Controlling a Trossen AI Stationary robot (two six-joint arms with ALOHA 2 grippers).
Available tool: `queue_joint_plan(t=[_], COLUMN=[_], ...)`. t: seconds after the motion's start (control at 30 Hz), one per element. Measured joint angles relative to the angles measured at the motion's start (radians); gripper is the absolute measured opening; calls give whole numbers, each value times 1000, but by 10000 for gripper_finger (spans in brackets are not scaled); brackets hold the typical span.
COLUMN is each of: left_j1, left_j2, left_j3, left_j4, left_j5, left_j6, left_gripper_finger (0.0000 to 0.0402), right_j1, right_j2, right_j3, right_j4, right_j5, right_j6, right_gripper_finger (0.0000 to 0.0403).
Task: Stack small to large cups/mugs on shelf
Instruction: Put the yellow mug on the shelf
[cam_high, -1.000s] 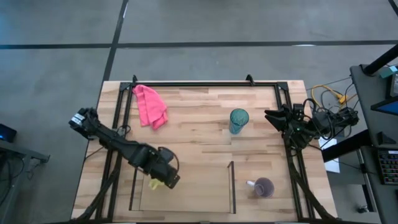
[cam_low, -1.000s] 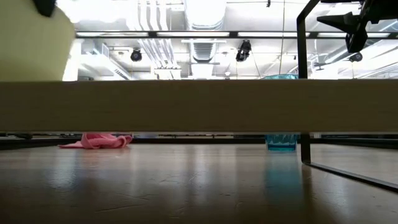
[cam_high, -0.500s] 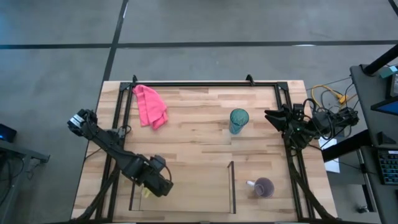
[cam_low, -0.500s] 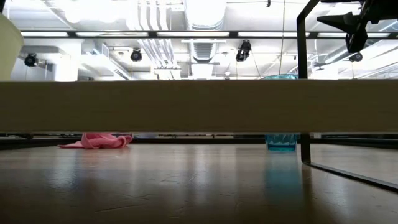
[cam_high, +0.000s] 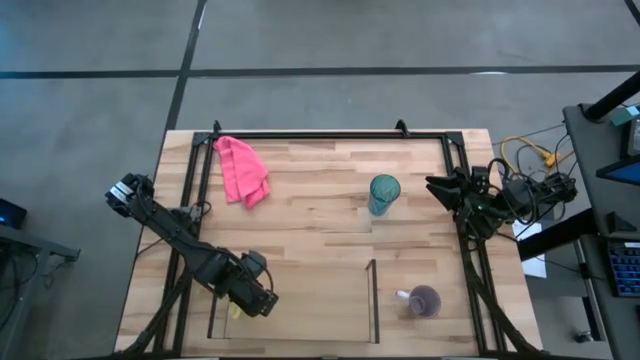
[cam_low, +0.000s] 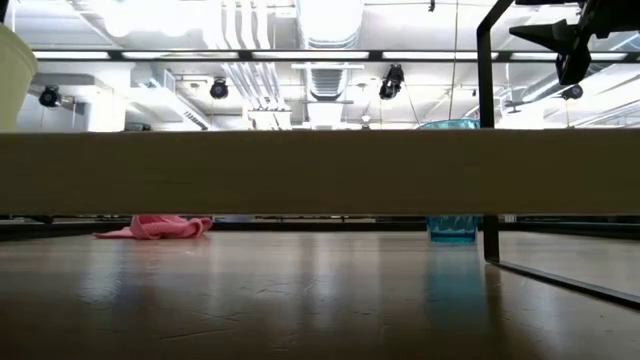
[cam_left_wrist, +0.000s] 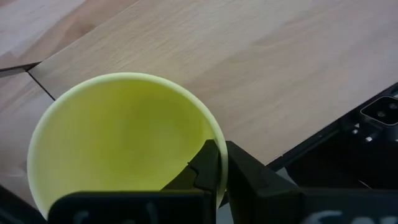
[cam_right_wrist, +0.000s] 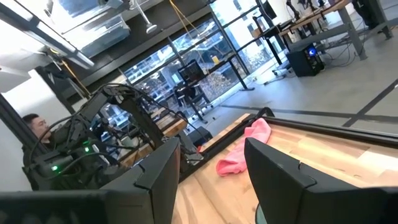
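The small yellow mug (cam_left_wrist: 118, 143) stands upright in my left gripper (cam_left_wrist: 222, 155), over the left end of the shelf (cam_high: 372, 300), a raised light wood board with thin black metal side frames. In the high view only a sliver of the yellow mug (cam_high: 234, 309) shows beside my left gripper (cam_high: 242, 303). The purple mug (cam_high: 425, 300) stands on the table right of the shelf. The teal tumbler (cam_high: 384, 193) stands farther back. My right gripper (cam_right_wrist: 212, 146) is open and waits at the table's right edge, touching nothing. My left gripper pinches the yellow mug's rim (cam_left_wrist: 214, 134), one finger (cam_left_wrist: 208, 165) inside the mug and the other (cam_left_wrist: 249, 180) outside its wall. The fingers come from above, pointing down. The mug stays upright; whether its bottom rests on the shelf's board I cannot tell.
A pink cloth (cam_high: 242, 170) lies at the far left of the table. A black metal rail frame (cam_high: 330, 134) runs around the table's edges. In the low view the shelf's board crosses the whole picture. Cables (cam_high: 530, 155) lie right of the table.
My left gripper has carried the yellow mug toward the table's left and near edges, along the shelf to its left end. In the low view the mug has slid to the picture's left edge. Most of this move came early; it has since nearly stopped.
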Motion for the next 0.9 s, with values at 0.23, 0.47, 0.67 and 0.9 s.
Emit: queue_joint_plan(t=[0.23,0.47,0.67,0.9], left_j1=[0,1,0,1], left_j2=[1,2,6,15], left_j3=[-1,-2,29,35], left_j4=[2,18,-12,-39], left_j5=[0,-1,-49,-93], left_j6=[1,-3,-9,-9], left_gripper_finger=[0,0,0,0], right_j1=[0,0,0,0], right_j2=[0,0,0,0], right_j3=[0,0,0,0], right_j4=[0,0,0,0], right_j5=[0,1,1,0], right_j6=[-5,-7,-7,-16], right_gripper_finger=[176,176,176,176])
